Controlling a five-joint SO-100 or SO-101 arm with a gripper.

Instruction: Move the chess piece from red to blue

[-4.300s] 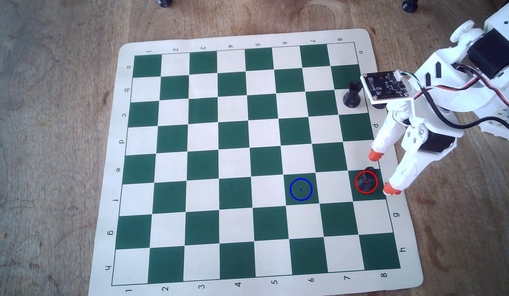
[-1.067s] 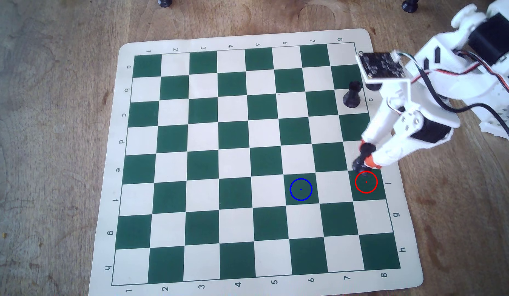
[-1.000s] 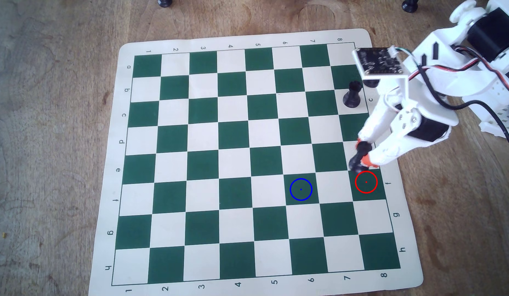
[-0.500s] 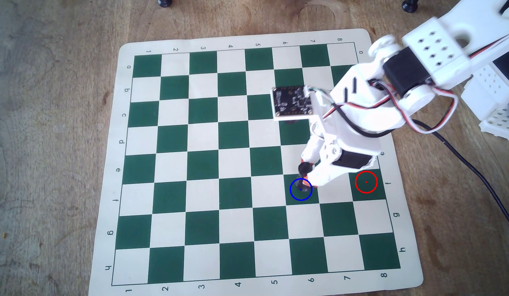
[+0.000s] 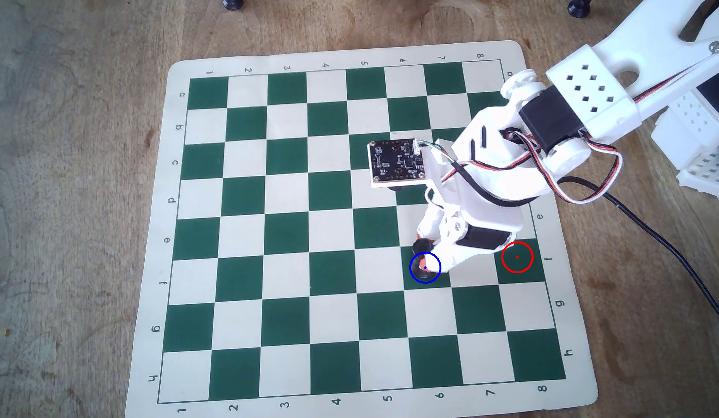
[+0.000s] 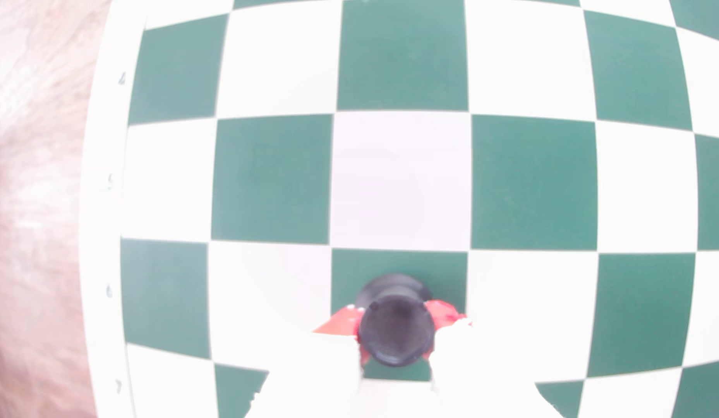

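The chess piece [image 5: 421,245], a black rook, stands upright with its base inside the blue ring [image 5: 410,268] on a green square in row f, column 6. My gripper [image 5: 424,258] is shut on it, and its red-padded fingers [image 6: 442,313] press both sides of the notched top [image 6: 396,333] in the wrist view. I cannot tell whether the base rests on the board or hangs just above it. The red ring [image 5: 517,257] lies empty on the green square two columns to the right in the overhead view. The rings do not show in the wrist view.
The green and cream chess mat [image 5: 309,225] lies on a wooden table. Two black pieces [image 5: 233,4] [image 5: 579,8] stand off the mat at the top edge. A black cable [image 5: 671,249] runs along the mat's right side. The arm's white base [image 5: 699,132] is at the right.
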